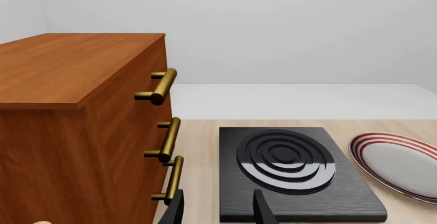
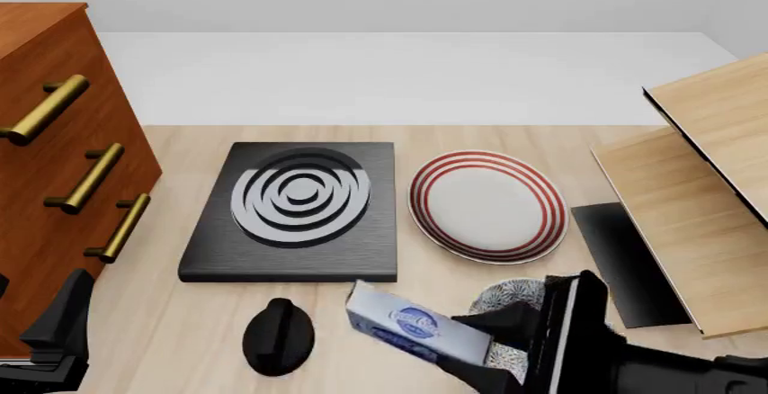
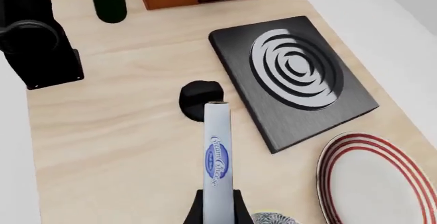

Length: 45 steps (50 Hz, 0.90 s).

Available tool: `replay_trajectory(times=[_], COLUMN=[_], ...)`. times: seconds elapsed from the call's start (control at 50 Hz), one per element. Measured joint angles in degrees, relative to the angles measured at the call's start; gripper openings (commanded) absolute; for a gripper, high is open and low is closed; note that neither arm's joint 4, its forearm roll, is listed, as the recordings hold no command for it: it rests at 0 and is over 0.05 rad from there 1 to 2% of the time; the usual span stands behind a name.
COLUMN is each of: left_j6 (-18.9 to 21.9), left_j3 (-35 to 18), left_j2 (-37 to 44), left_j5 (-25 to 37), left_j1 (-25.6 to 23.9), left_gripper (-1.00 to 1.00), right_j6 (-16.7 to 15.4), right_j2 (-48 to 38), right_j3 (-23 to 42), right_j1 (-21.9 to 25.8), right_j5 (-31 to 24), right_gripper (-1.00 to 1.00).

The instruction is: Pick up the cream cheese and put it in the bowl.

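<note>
The cream cheese is a white and pale-blue carton with a dark blue round logo. My right gripper is shut on one end of it and holds it above the table. In the right wrist view the carton sticks out forward from between the fingers. The patterned bowl stands right beside and partly behind the right gripper, mostly hidden; only its rim shows in the right wrist view. My left gripper is open and empty, low near the cabinet.
A black stove plate with grey rings lies mid-table, with a black knob in front of it. A white plate with red rings lies right of it. A wooden drawer cabinet stands at the left and wooden shelves at the right.
</note>
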<state>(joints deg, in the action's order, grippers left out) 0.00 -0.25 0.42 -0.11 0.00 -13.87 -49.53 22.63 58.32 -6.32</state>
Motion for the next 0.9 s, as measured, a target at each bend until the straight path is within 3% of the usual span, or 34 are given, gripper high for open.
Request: replay_trajectory(times=[0.48, 0.9], left_j6=[0.0, 0.0], left_j3=[0.0, 0.0], left_j2=[0.0, 0.0], left_j5=[0.0, 0.0], left_j1=[0.0, 0.0], left_gripper=[1.00, 1.00], right_j6=[-2.1, -3.2], right_j2=[21.8, 28.8], right_j3=[-0.5, -2.3], right_j1=[-12.2, -18.7], right_j5=[-22.5, -32.0], right_gripper=[-1.00, -1.00])
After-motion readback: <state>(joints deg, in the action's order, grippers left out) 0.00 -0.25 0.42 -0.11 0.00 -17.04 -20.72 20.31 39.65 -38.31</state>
